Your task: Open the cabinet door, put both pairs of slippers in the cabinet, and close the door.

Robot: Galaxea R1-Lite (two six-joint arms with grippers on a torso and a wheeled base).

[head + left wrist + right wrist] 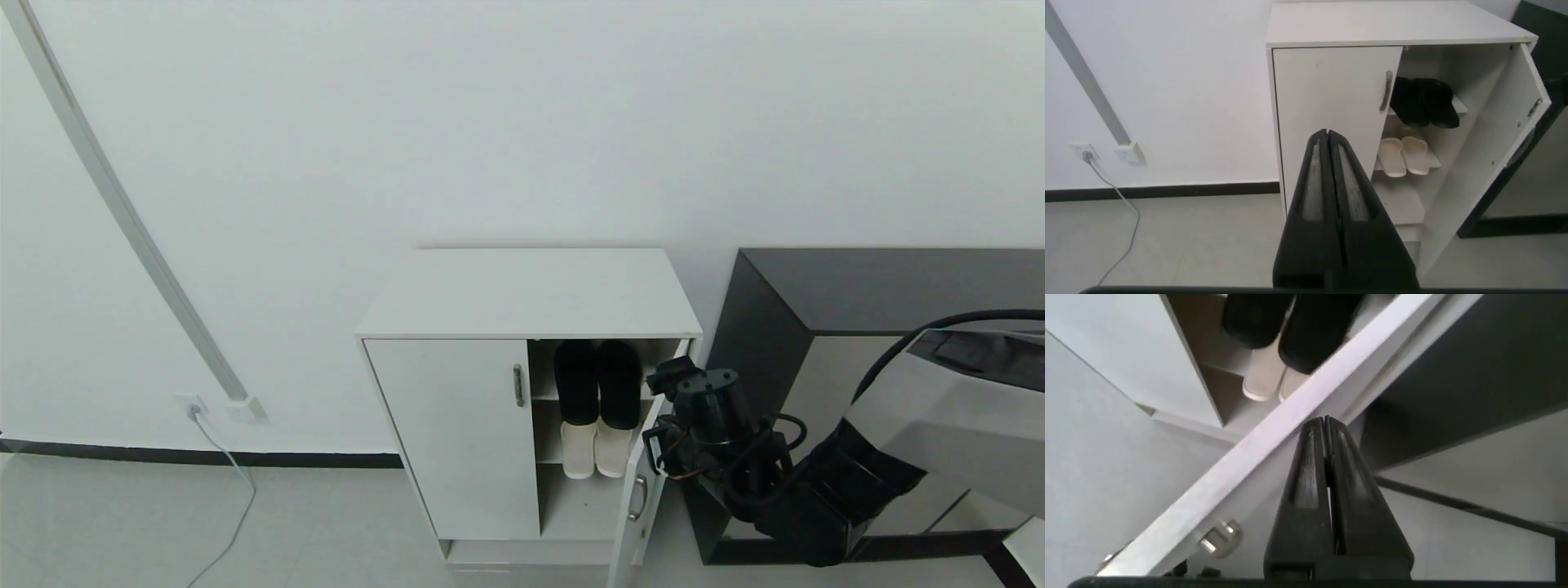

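Right gripper (1327,429), fingers pressed together, sits at the edge of the open right door (1503,139). The left gripper (1328,143), also closed and empty, hangs well apart from the cabinet (522,294). Two slipper pairs are inside, the black pair (598,384) on the upper shelf and the white pair (594,447) below. Grey floor (122,523), white wall (490,122).

One white board cabinet (522,294) has two doors: the closed left door (457,441) and the open right door (1486,155). There are two slim metal handles, the left door's handle (518,385) and the right door's handle (638,496). Two pairs of slippers make four slippers: one black soft pair (598,382) and one cream-white pair (596,447). One dark grey block-shaped unit (857,278). One white wall socket (190,406). Two black grippers: the left gripper (1328,135) and the right gripper (1327,420).
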